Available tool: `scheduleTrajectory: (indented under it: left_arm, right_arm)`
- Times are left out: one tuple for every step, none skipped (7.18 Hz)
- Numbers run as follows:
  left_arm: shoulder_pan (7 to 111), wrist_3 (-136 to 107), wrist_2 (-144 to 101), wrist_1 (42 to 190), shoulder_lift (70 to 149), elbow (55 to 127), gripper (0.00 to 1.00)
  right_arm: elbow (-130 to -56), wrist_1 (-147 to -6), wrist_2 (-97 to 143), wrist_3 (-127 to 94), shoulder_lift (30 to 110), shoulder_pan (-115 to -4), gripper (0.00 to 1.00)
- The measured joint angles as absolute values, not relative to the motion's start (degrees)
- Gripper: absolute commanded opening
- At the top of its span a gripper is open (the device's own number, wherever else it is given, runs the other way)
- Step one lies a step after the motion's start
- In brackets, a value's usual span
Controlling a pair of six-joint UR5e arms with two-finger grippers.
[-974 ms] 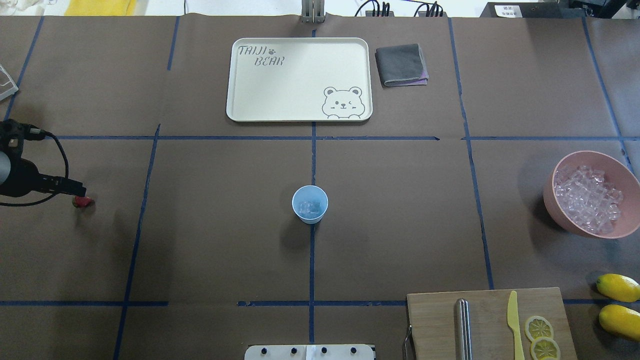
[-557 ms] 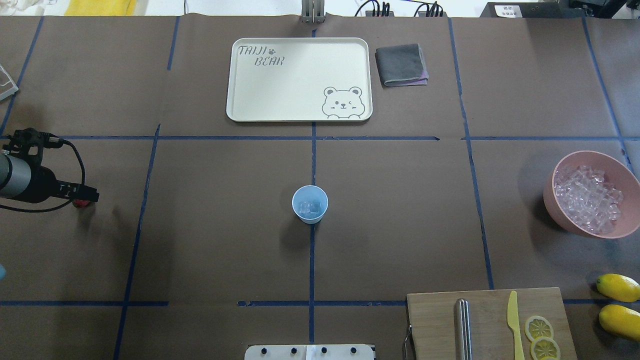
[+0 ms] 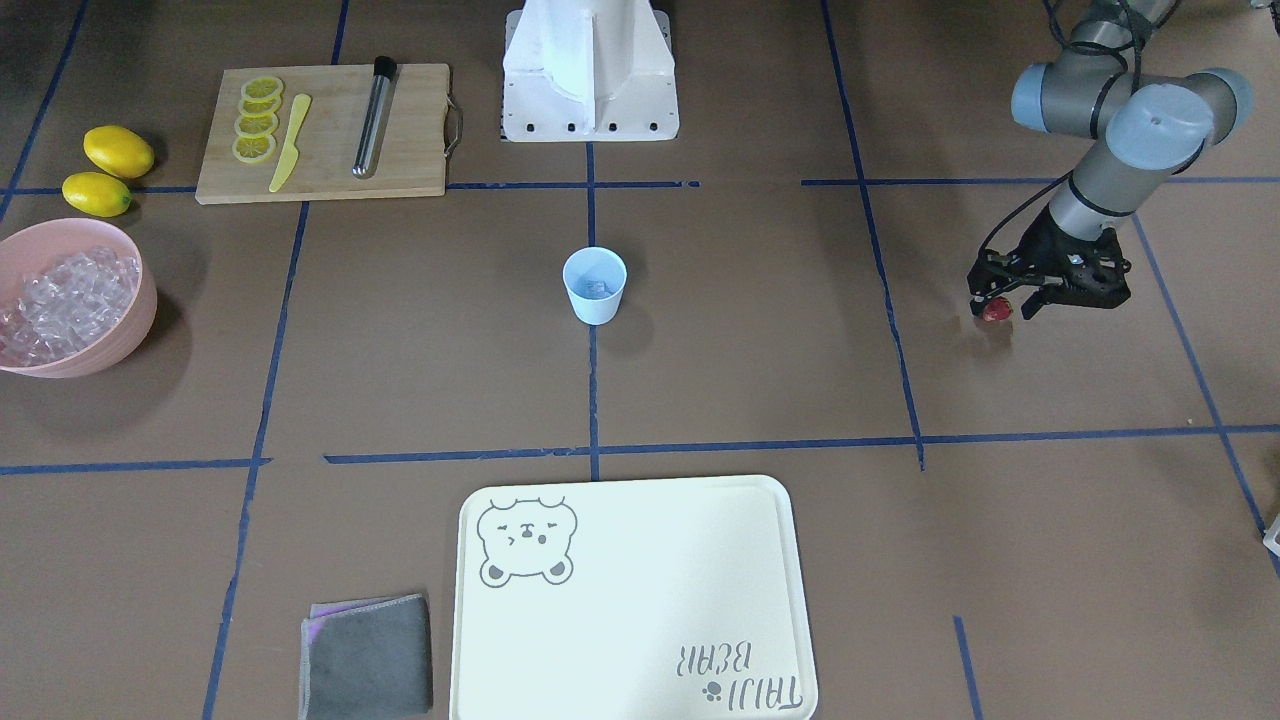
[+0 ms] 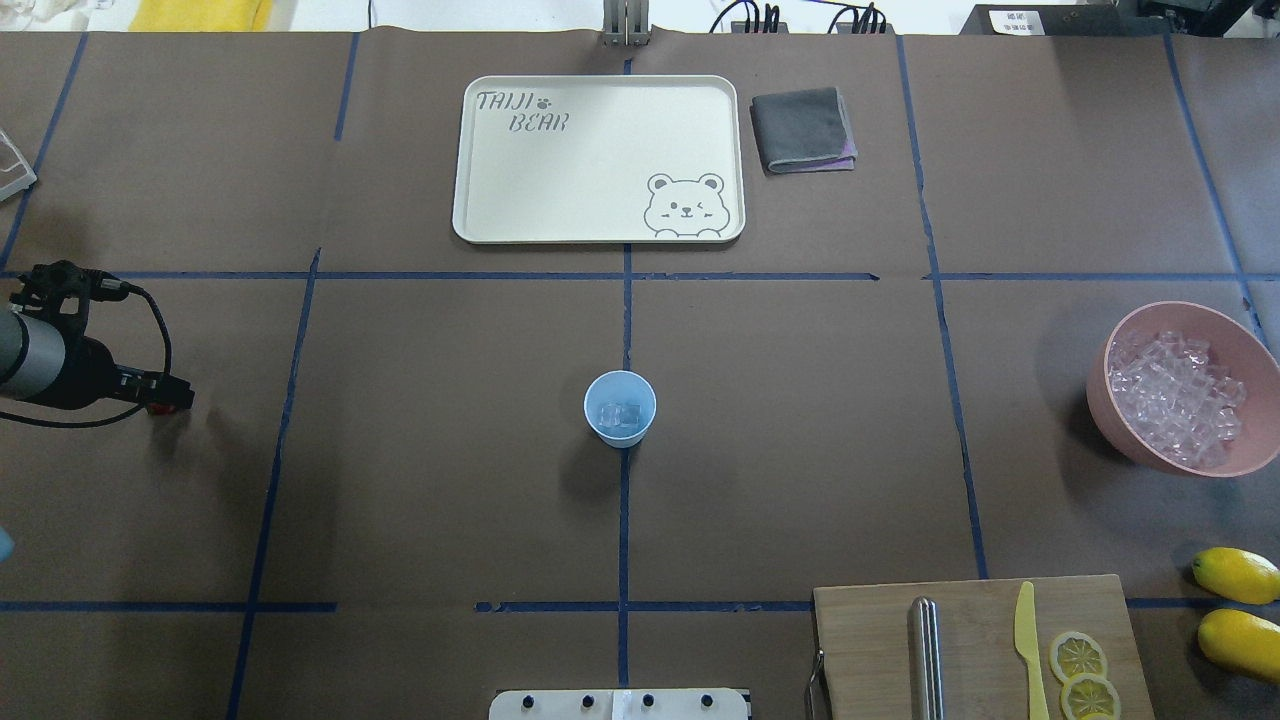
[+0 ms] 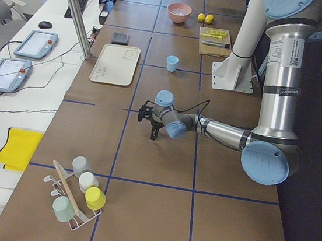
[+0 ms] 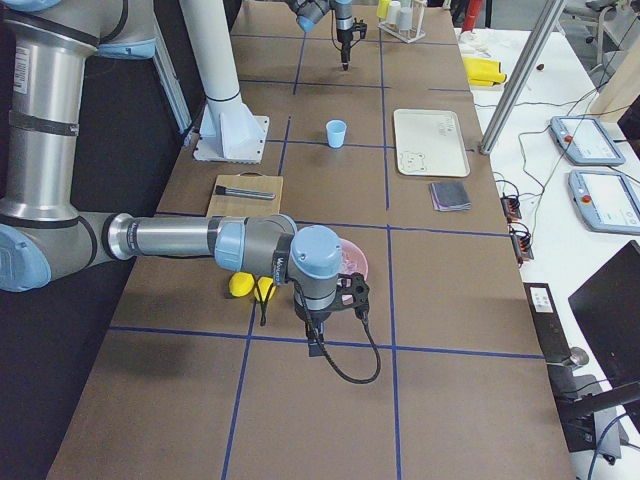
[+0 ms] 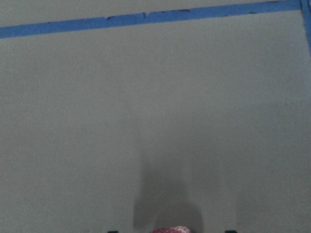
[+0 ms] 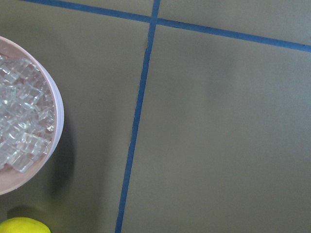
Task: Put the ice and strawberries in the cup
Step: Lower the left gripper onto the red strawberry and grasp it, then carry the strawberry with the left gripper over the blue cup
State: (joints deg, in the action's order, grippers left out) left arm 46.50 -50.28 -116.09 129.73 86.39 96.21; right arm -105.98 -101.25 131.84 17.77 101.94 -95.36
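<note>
The pale-blue cup [image 4: 620,408] stands at the table's middle with two ice cubes [image 4: 620,415] in it; it also shows in the front view [image 3: 595,285]. The dark-red strawberry [image 3: 997,310] lies at the table's far left. My left gripper [image 3: 1003,302] is low over it, jaws apart on either side of it. The overhead view shows only a red sliver of the strawberry [image 4: 160,408] under the left gripper [image 4: 178,396]. The left wrist view shows its top [image 7: 171,229] at the bottom edge. My right gripper [image 6: 316,345] hangs beside the ice bowl; I cannot tell its state.
A pink bowl [image 4: 1108,350] full of ice cubes [image 4: 1175,400] sits at the right edge. Two lemons [image 4: 1235,575], a cutting board [image 4: 870,640] with knife and lemon slices are front right. A cream tray [image 4: 470,200] and grey cloth [image 4: 803,130] lie at the back.
My left gripper moved right and came down over the strawberry, which lay beside its tips before and is now mostly covered. Cup and bowl have not moved.
</note>
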Motion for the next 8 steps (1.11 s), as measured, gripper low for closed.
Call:
scheduleTrajectory:
  left_arm:
    - [46.5,-50.28,-116.15,129.71,86.34,96.18,0.03]
    - [46.49,-50.25,-116.18,129.69,86.19,96.22,0.0]
    - [46.47,-50.11,-116.18,129.71,86.01,96.51,0.0]
    - [46.46,-49.85,-116.26,129.72,85.93,97.06,0.0]
    - [46.61,-49.68,-116.54,129.67,85.96,97.66,0.0]
    - [47.01,-49.61,-117.17,128.25,86.05,99.14,0.0]
    - [47.36,-49.58,-117.75,123.46,86.31,102.8,0.0]
    - [47.54,-49.59,-117.95,115.93,87.36,108.08,0.0]
  right_arm:
    - [-105.95,-101.25,131.84,17.76,101.95,-95.36,1.0]
    - [-105.94,-101.25,131.83,17.76,101.95,-95.36,1.0]
    - [-105.95,-101.25,131.84,17.73,101.95,-95.36,1.0]
    - [-105.99,-101.25,131.86,17.7,101.95,-95.36,1.0]
    - [-106.01,-101.25,131.89,17.68,101.95,-95.39,1.0]
    - [-106.05,-101.25,131.91,17.67,101.95,-95.42,1.0]
    - [-106.07,-101.25,131.92,17.67,101.95,-95.43,1.0]
    - [-106.07,-101.25,131.92,17.67,101.95,-95.44,1.0]
